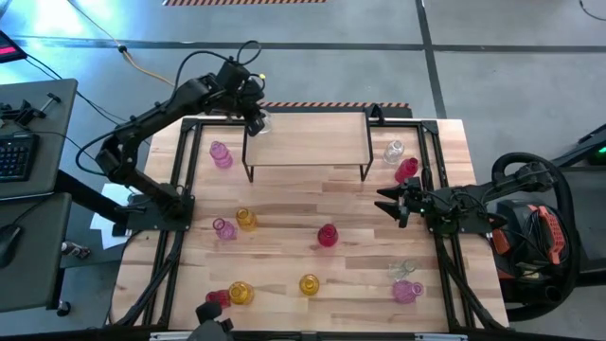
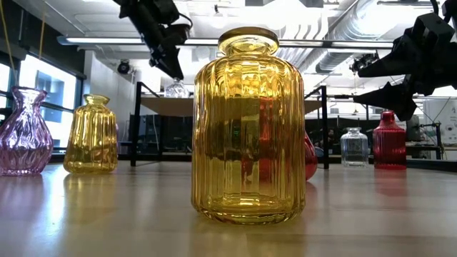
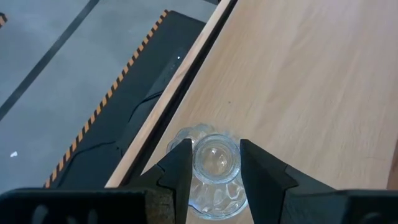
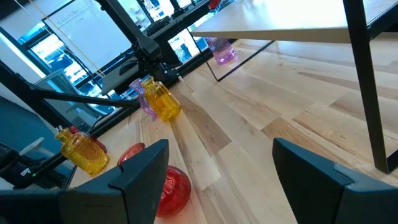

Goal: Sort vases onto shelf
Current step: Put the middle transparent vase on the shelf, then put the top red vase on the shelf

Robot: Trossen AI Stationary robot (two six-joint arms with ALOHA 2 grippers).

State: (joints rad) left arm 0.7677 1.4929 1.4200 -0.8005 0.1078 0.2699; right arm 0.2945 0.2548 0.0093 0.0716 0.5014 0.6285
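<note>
The shelf stands at the table's far middle, a light top on black legs. My left gripper reaches over the shelf's far left corner, shut on a small clear vase near the shelf's left edge. The low view shows that vase at the level of the shelf top. My right gripper waits open above the table's right side, holding nothing. Other vases stand on their bases on the table: pink, clear, red, amber. My left gripper pinches the clear vase's narrow neck between its two fingers, just under the rim. The fingers slant down from the table's far left side. The vase is upright with its body below the fingers; whether its base rests on the shelf top I cannot tell.
More vases stand on the near half of the table: pink, amber, red, amber, amber, red, clear, pink. Most of the shelf top is bare wood. A desk with a keyboard stands left of the table.
</note>
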